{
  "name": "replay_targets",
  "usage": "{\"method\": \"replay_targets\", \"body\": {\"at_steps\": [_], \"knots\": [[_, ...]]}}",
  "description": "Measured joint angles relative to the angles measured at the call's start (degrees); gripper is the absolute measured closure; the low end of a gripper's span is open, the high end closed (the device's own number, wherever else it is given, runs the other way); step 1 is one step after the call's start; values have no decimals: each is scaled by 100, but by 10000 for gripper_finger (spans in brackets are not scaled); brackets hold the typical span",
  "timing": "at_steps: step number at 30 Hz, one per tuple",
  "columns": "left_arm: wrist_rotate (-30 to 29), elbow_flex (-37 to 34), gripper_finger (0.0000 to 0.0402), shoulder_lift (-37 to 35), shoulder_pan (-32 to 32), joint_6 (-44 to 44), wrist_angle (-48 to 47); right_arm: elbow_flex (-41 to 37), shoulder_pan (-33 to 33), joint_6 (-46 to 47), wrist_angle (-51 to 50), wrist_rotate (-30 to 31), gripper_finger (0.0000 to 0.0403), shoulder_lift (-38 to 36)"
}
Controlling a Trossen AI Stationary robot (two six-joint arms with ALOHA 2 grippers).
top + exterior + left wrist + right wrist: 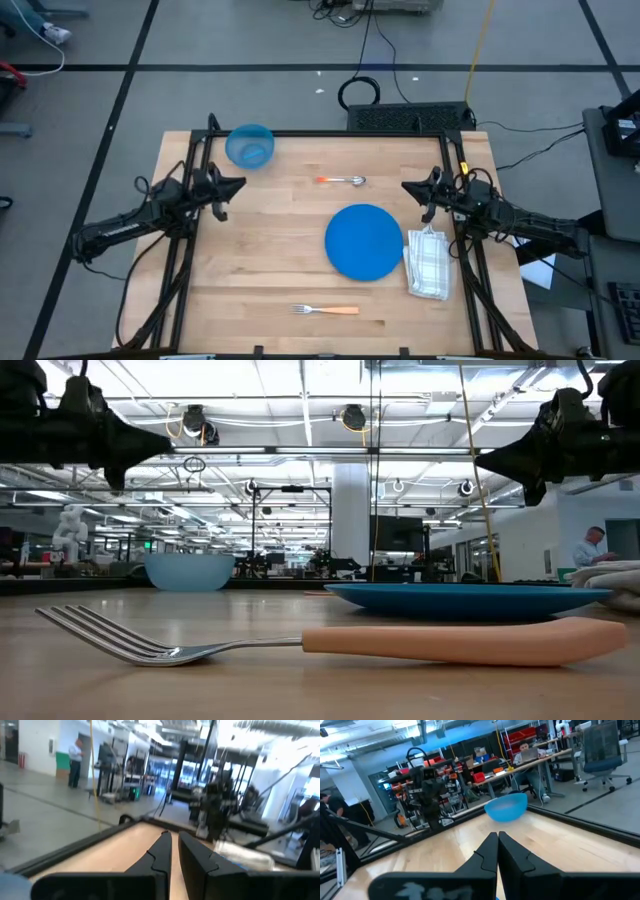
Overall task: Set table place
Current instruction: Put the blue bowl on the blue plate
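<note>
The light wooden table [270,270] carries a blue plate [365,241] right of centre. A folded checked cloth [430,263] lies against the plate's right side. An orange-handled fork [326,310] lies flat near the front edge. An orange-handled spoon [341,180] lies beyond the plate. A blue bowl [250,146] stands upright at the far left corner. My left gripper [243,183] hovers shut above the table's left side, pointing right and holding nothing. My right gripper [405,187] hovers shut above the right side, pointing left, above and beyond the cloth.
A thin black frame [330,133] edges the table, and each arm's black stand rails [180,270] run along its side. Bare wood lies between plate and bowl. Cables and a black box [410,115] sit on the floor beyond the far edge. People show in the room behind.
</note>
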Motion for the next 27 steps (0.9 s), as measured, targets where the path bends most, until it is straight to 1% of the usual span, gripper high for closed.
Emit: {"method": "replay_targets", "body": {"at_steps": [8,11,13,15,18,20,23,27], "knots": [[1,4,364,-2,0,-121,571,0,-1,-5,0,15,403,0],[-6,35,364,85,31,121,645,0,-1,-15,-48,15,403,0],[-163,154,364,192,89,232,416,2,-1,-72,-97,17,403,5],[-509,344,364,375,166,245,215,0,-1,-166,-120,17,403,24],[-1275,713,364,762,295,148,-139,1,-1,-192,-109,20,403,56],[-1534,1010,364,1098,405,191,-508,1,-1,-245,-121,20,403,77],[-1536,1528,364,1708,583,268,-1151,0,-1,-344,-118,20,403,132],[-1506,2262,364,2695,760,146,-1771,1,-1,-500,-110,22,403,187]]}}
